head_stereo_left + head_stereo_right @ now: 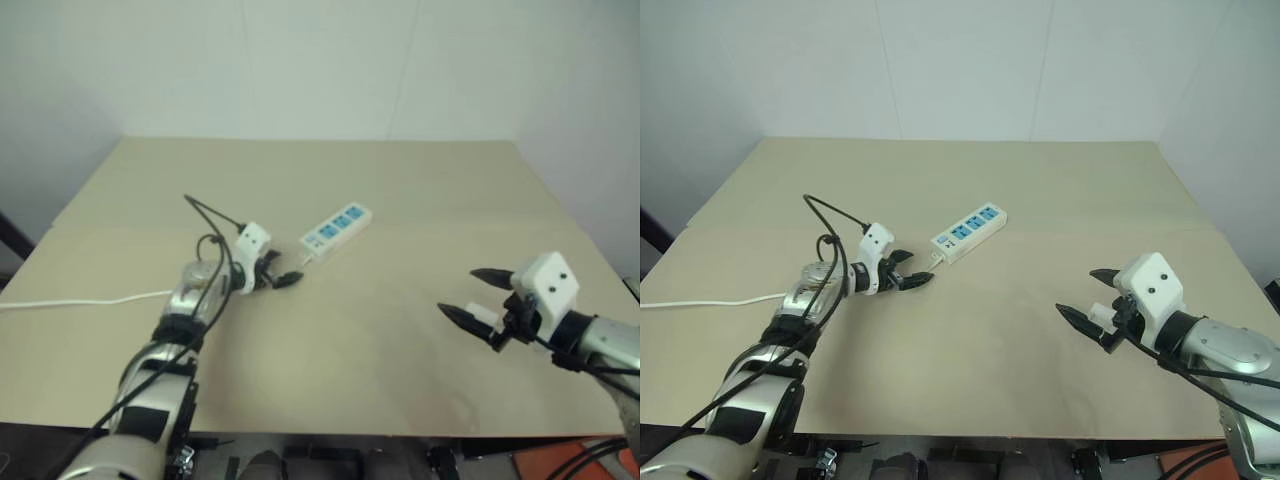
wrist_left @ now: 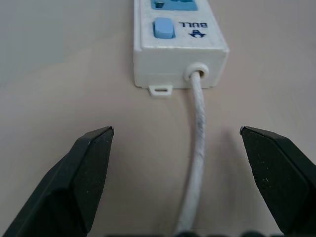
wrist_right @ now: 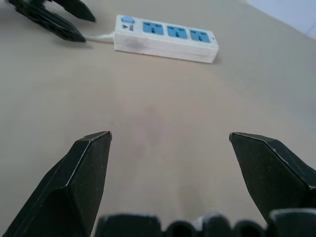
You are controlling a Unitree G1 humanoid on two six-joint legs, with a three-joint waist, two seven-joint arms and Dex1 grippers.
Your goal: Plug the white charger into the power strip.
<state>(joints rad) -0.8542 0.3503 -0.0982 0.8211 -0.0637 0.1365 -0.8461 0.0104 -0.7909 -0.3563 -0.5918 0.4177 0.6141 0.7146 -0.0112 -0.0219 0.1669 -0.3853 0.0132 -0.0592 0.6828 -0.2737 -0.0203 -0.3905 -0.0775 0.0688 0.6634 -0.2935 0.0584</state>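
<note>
Near power strip (image 1: pixel 968 234) switch end, left gripper (image 1: pixel 912 275) wide open, empty

The power strip (image 1: pixel 336 229) lies on the table (image 1: pixel 420 330) near its middle, slanted toward the far edge. Its cord (image 1: pixel 90 300) runs off to the left edge. The left gripper (image 1: pixel 272 272) sits just before the strip's cord end; the right gripper (image 1: pixel 478 293) is well apart, near the right edge.
</note>
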